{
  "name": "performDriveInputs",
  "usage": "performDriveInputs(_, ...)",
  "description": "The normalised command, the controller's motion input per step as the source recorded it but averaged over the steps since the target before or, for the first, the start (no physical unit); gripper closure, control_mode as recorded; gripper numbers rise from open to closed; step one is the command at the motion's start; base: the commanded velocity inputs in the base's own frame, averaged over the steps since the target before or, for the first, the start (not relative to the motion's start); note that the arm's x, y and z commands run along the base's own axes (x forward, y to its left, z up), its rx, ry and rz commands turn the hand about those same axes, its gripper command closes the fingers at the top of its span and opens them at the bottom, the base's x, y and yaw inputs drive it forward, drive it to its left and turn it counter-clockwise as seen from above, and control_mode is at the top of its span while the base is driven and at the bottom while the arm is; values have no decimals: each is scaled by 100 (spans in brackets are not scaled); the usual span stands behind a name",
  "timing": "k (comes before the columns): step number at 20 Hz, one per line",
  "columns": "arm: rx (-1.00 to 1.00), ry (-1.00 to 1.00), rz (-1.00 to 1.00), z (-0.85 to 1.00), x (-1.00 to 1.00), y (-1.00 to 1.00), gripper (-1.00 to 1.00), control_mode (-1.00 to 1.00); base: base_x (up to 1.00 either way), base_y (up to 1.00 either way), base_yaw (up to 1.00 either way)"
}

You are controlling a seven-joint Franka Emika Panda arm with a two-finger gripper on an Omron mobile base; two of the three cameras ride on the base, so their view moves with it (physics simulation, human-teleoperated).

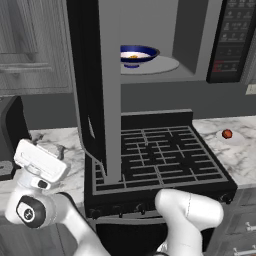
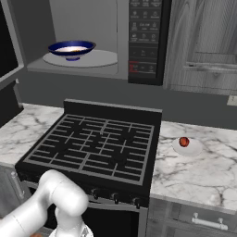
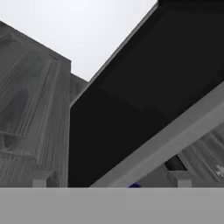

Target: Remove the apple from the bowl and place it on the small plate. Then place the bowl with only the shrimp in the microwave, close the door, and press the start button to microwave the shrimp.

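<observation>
The microwave (image 1: 192,35) stands open above the stove, its black button panel (image 2: 146,39) on the right. Inside it, the blue bowl (image 1: 138,53) (image 2: 71,47) sits on the grey turntable (image 2: 102,58) and holds the orange shrimp (image 1: 133,57). The door (image 1: 109,90) swings out to the left, nearly edge-on. The apple (image 1: 227,134) (image 2: 184,141) rests on the small plate (image 2: 192,149) on the right counter. My gripper (image 1: 47,150) hangs low at the left, outside the door, open and holding nothing. In the hand view, the gripper (image 3: 111,179) looks up at the door's dark window (image 3: 144,87).
A black gas stove (image 2: 97,143) lies under the microwave, with marble counter (image 2: 199,176) on both sides. Grey wood cabinets (image 1: 30,45) flank the microwave. A dark appliance (image 1: 10,130) stands on the left counter beside my hand.
</observation>
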Motion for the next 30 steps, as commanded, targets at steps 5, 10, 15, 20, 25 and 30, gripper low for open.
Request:
performDriveInputs(5,3,-12,0,81,-9,0,-100,-100,0,0,0)
performDriveInputs(10,12,-12,0,61,-38,-17,-100,-100,0,0,0)
performDriveInputs(15,16,-10,0,61,-44,-34,-100,-100,0,0,0)
performDriveInputs(20,21,-14,0,21,-38,-63,-100,-100,0,0,0)
performDriveInputs(25,22,-17,0,16,-24,-98,-100,-100,0,0,0)
performDriveInputs(30,24,-23,0,29,-16,-100,-100,-100,0,0,0)
